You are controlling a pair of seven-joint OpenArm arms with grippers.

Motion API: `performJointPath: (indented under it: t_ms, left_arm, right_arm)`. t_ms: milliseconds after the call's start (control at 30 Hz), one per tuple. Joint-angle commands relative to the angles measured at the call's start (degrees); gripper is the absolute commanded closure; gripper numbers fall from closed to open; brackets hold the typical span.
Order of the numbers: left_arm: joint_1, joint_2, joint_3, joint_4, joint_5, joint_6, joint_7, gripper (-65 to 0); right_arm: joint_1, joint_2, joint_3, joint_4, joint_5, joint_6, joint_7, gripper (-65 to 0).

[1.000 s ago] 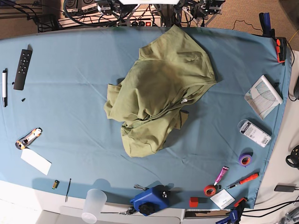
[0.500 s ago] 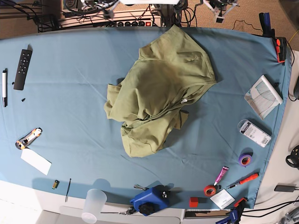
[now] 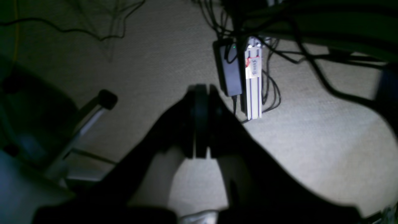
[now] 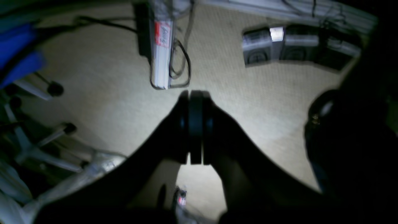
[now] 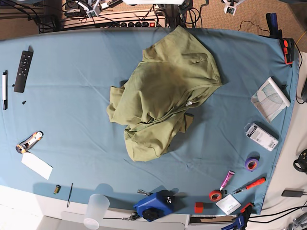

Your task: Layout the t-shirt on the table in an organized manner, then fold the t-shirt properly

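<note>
Left wrist: left claw (image 3: 201,121) pinched closed on nothing, hanging over carpet, a power strip (image 3: 253,81) beyond it.

Right wrist: right claw (image 4: 195,127) closed too, empty, above carpet.

Base: shirt (image 5: 165,93) sits crumpled mid-table (image 5: 72,110), toward the far edge, with a remote (image 5: 23,71) well off to the side.

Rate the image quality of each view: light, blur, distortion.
Base view: evenly lit and sharp, though the table edges bow like a wide lens; the t-shirt shows clear folds. Left wrist view: dim, soft, the left gripper a dark silhouette over carpet. Right wrist view: dim, blurred, the right gripper also silhouetted.
</note>
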State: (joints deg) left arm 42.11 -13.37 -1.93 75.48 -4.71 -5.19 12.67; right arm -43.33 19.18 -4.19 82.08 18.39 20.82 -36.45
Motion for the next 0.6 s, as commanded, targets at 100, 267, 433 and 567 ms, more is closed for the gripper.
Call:
performJointPath:
  t_ms: [100, 267, 433, 567]
  left_arm:
    - [5.14, -0.31, -0.13, 10.71, -0.02, -0.15, 4.33, 0.0]
    - [9.88, -0.33, -0.24, 23.87, 0.02, 4.44, 15.04, 0.0]
    - [13.49, -0.98, -0.24, 35.91, 2.49, 9.33, 23.91, 0.0]
    - [15.32, -1.42, -0.22, 44.85, 5.70, 9.31, 28.13, 0.0]
  right_arm:
    - [-5.84, 0.66, 0.17, 10.14, 0.42, 0.46, -2.29, 0.0]
    - [-10.86, 0.66, 0.17, 21.97, -0.02, 0.24, -6.14, 0.0]
    - [-13.97, 0.66, 0.17, 33.48, -0.04, -1.75, -9.44, 0.0]
    - [-14.27, 0.66, 0.17, 41.55, -2.05, -2.69, -10.75, 0.0]
